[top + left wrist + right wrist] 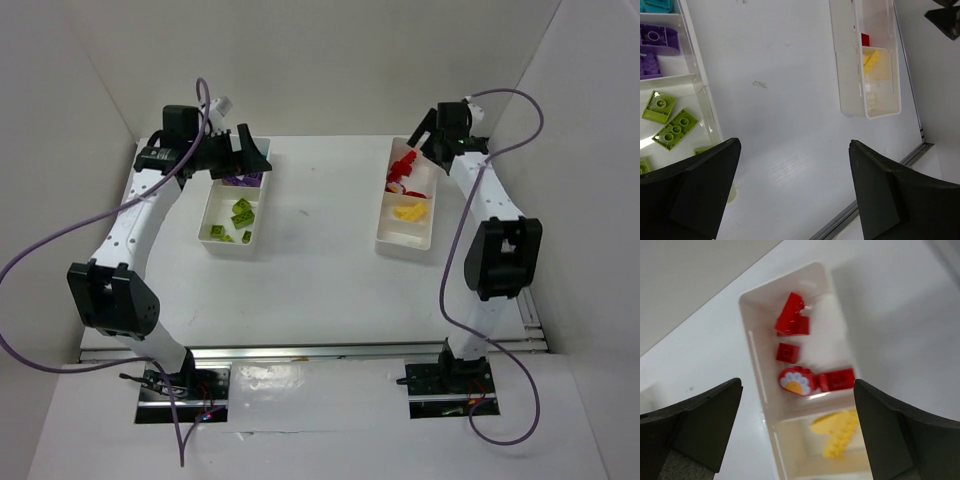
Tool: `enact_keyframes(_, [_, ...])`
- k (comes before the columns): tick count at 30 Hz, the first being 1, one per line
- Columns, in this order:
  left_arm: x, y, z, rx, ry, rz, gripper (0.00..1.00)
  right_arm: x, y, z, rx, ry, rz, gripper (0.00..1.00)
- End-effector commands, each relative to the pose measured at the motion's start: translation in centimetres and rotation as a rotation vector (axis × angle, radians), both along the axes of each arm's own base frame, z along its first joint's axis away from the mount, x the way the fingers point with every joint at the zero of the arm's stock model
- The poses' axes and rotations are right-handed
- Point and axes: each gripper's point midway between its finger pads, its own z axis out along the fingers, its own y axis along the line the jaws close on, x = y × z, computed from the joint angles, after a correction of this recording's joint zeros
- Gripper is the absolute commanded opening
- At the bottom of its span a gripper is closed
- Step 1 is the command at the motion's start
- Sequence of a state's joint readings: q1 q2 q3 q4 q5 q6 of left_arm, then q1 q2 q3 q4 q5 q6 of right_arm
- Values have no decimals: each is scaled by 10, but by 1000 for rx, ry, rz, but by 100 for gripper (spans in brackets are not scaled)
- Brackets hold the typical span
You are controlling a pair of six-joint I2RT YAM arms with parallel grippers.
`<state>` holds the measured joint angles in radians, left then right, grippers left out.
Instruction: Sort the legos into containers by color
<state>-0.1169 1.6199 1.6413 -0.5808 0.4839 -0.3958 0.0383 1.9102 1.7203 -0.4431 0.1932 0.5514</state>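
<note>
The white table [320, 290] carries everything. The left arm [135, 215] and right arm [495, 215] each reach to the far end of a tray. The left tray [214, 208] and right tray [403, 238] lie well apart, long sides roughly parallel.

The left gripper [795, 190] hangs over the far end of the left tray, jaws spread wide with nothing between them. The right gripper [797, 430] hangs over the far end of the right tray, jaws likewise wide apart and empty.

All bricks in view sit in the trays. In the left tray, green bricks [672, 130] fill the near compartment, purple bricks [657, 37] the middle one, and teal bricks [655, 4] show at the far end. In the right tray, red bricks [790, 317] and a round red flower piece [796, 381] lie in the far compartment, and yellow bricks [837, 432] in the next
</note>
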Motion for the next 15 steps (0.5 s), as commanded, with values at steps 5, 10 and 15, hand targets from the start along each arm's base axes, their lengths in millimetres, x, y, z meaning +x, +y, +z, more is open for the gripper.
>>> enact_keyframes(5, [-10, -3, 47, -35, -107, -26, 100, -123, -102, 44, -337, 120, -448, 100])
enact_keyframes(10, [-22, -7, 53, -54, -113, -55, 100, -187, -121, 15, -436, 287, -525, 100])
enact_keyframes(15, [-32, -7, 51, -58, -102, -62, 100, -220, -111, -4, -378, 318, -487, 99])
